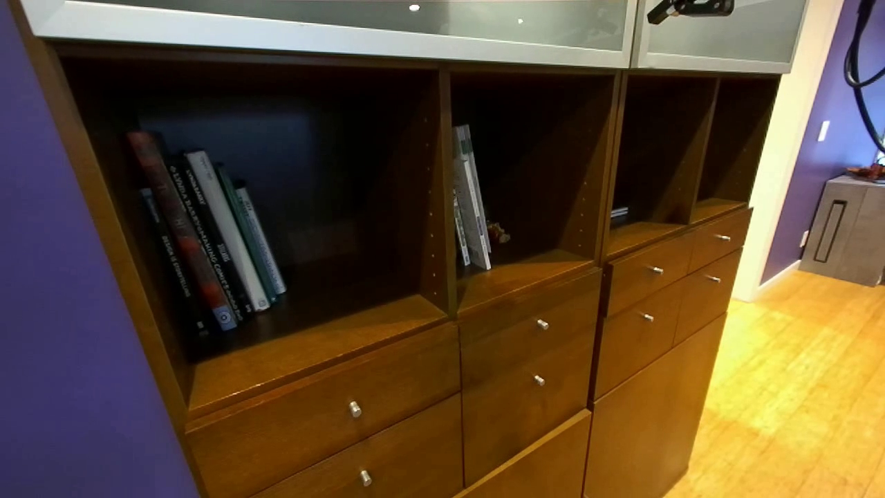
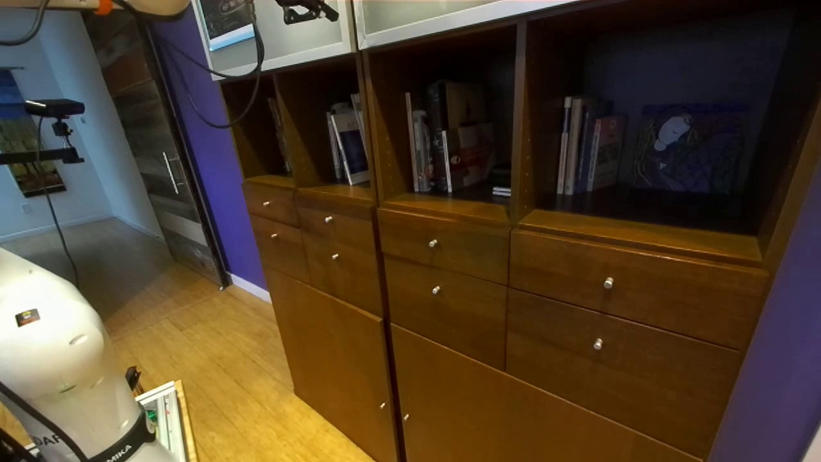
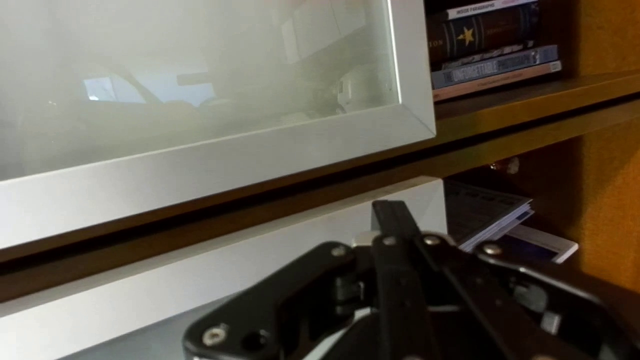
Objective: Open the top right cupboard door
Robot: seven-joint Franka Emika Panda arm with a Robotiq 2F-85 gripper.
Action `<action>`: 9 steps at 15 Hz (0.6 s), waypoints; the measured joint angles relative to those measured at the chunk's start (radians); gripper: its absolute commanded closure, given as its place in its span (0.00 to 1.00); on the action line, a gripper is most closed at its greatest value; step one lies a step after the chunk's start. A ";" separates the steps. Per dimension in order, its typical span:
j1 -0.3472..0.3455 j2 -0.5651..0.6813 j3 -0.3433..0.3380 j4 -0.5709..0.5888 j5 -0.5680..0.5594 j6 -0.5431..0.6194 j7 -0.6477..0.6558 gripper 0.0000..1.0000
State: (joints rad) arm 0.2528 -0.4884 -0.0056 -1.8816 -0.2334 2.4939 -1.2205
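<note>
The top right cupboard door point(image 1: 747, 38) is a frosted panel in a silver frame. In an exterior view only its lower edge point(image 2: 449, 16) shows. In the wrist view, which is turned sideways, it is the upper panel point(image 3: 215, 120) and looks shut. The left frosted door point(image 1: 332, 21) shows in the wrist view as the lower panel point(image 3: 150, 280), across a narrow brown seam. My black gripper point(image 3: 389, 205) is shut and empty, its tips overlapping the left door's frame near the seam. Contact cannot be told. The gripper shows at the top of both exterior views point(image 1: 657, 14) point(image 2: 330, 13).
Below the doors are open shelves with books point(image 1: 214, 242) and brown drawers with small knobs point(image 2: 433, 244). A loose black cable point(image 2: 253, 83) hangs beside the cabinet. The white robot body point(image 2: 58, 359) stands on a raised stand away from the cabinet. Purple walls point(image 1: 76, 277) border the cabinet.
</note>
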 measured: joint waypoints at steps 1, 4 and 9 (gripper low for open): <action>0.000 0.006 -0.003 0.000 0.005 0.016 0.000 1.00; 0.000 0.019 -0.012 0.000 0.016 0.047 -0.001 1.00; 0.000 0.033 -0.024 0.000 0.032 0.075 -0.004 1.00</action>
State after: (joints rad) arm 0.2532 -0.4558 -0.0300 -1.8820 -0.2014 2.5692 -1.2243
